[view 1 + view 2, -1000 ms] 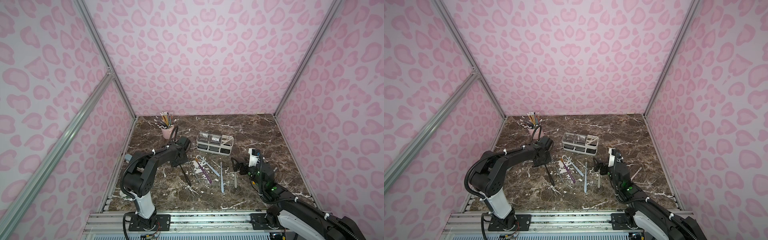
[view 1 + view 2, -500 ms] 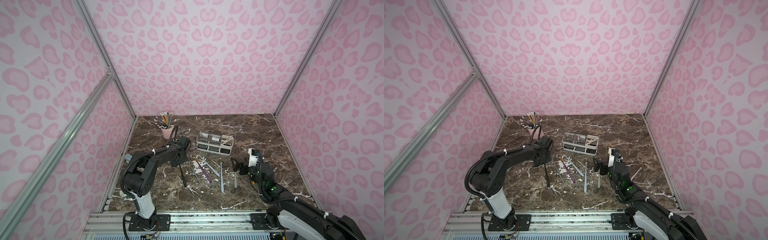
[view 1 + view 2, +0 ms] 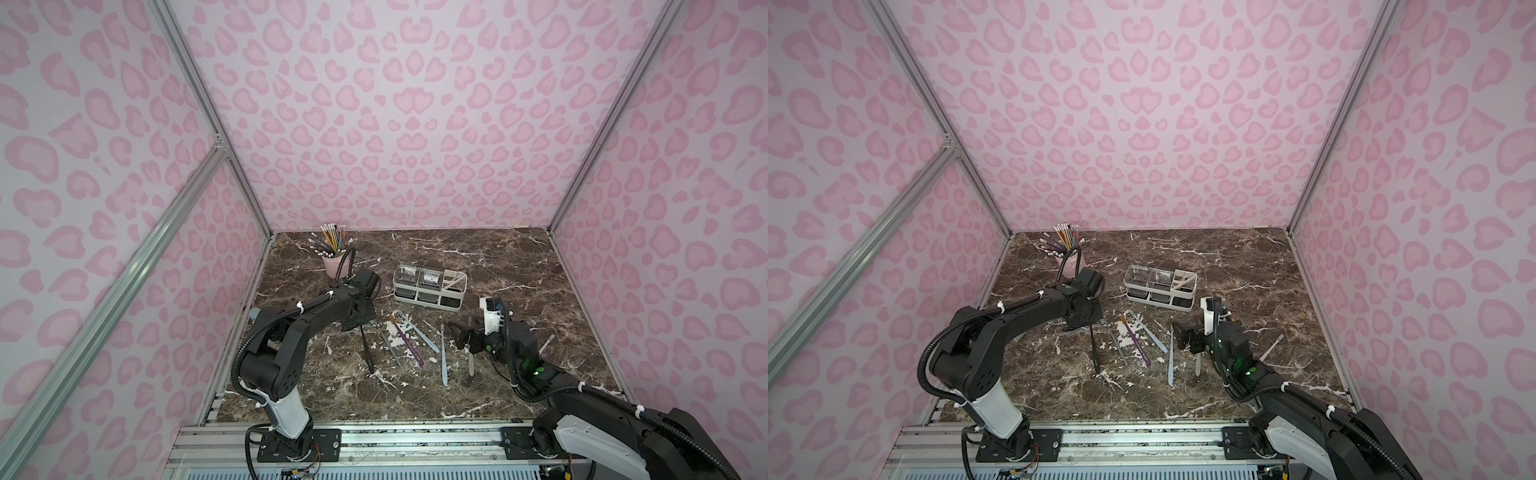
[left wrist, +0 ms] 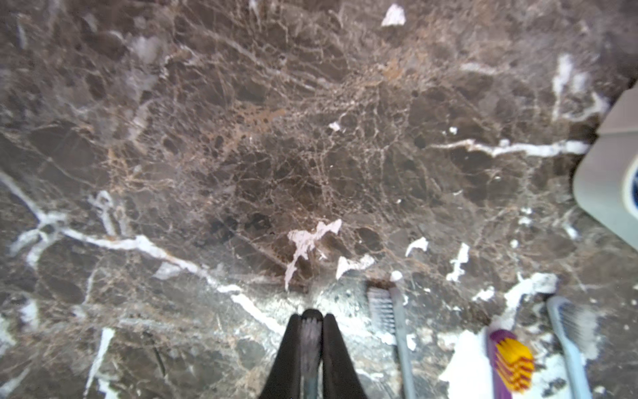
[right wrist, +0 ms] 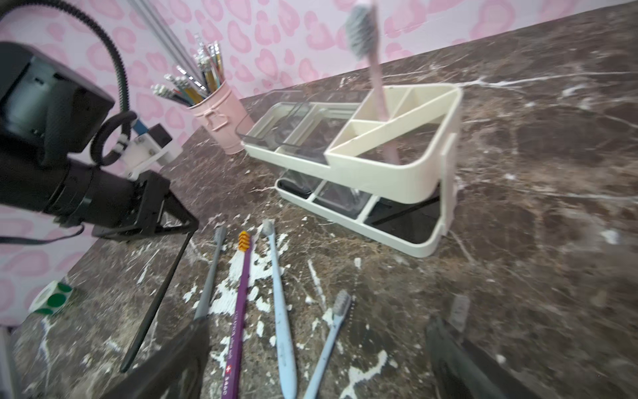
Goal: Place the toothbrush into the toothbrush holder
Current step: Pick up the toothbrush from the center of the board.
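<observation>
**Top views.** Taking the far wall as 12, the holder (image 3: pixel 457 293) (image 3: pixel 1190 297) sits at about 12 of table centre, and a pink brush (image 3: pixel 454 282) leans in its divided end. The left gripper (image 3: pixel 362 326) (image 3: pixel 1091 326) is at 9 of centre. It is clamped on 1 end of the black brush (image 3: pixel 367 349) (image 3: pixel 1095 349), which runs from it toward 6. From that gripper the holder lies at about 2. The right gripper (image 3: pixel 464 337) (image 3: pixel 1185 338), at 3 of centre, is spread wide and holds nothing. It hangs just over a grey brush (image 3: pixel 470 363). Other brushes lie in a row between the 2 arms.

**Left wrist.** The fingers (image 4: pixel 288 352) are pinched together on the black brush's bristle end, whose tip pokes just past them. A purple brush (image 4: pixel 511 359) with yellow-orange bristles lies near.

**Right wrist.** The pads (image 5: pixel 186 349) stand far apart with nothing between them. The pink brush stands in 1 slot of the holder. The black brush slants down from the left gripper, and I cannot tell whether its tail is clear of the table.

**Progress.** I judge that 1 brush is already in and the black one is grasped. Carrying it over and dropping it into a slot remain.

**Writing.** White print runs along the purple handle. It seems to read "CURAPROX ultra soft", then a red badge with a white cross and "5460".
</observation>
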